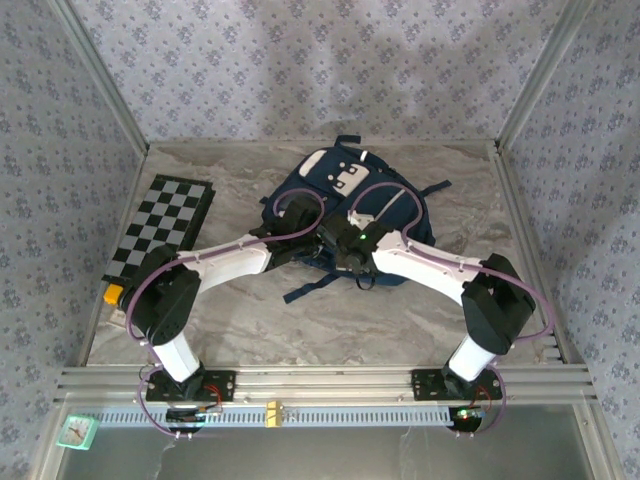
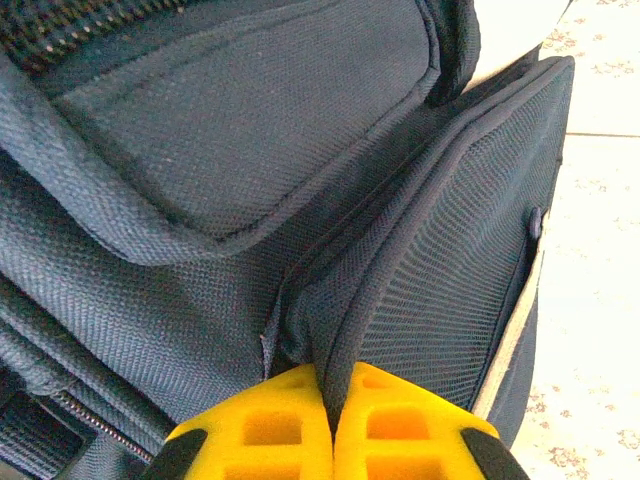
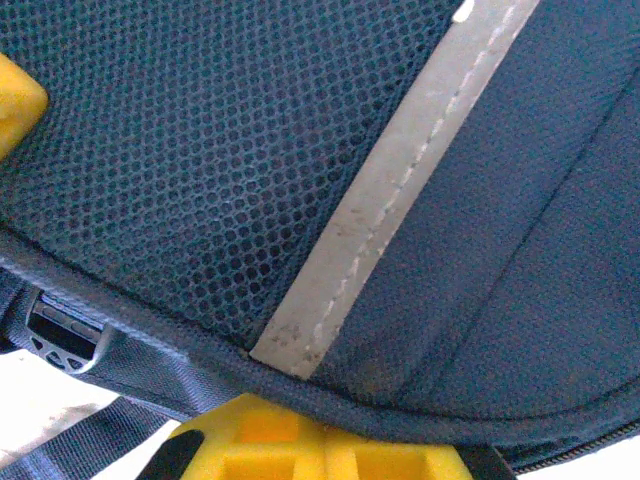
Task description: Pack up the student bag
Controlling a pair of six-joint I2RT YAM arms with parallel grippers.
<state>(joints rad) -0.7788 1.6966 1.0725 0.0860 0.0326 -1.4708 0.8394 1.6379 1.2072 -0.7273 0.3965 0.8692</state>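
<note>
student bag (image 1: 330, 165) on table (image 1: 240, 320), left pincer (image 2: 332, 395) pinching its fabric

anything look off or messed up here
Nothing spilled or broken. The student bag lies askew on the table, and its pale stripe looks speckled and grubby. The left fingers pinch up a fold of its fabric.

Desk (image 1: 250, 330): grey marble-look top, aluminium rail (image 1: 330, 380) along near edge. Walls (image 1: 300, 60) left, far, right: pale floral-print panels. Even, soft lighting.
</note>
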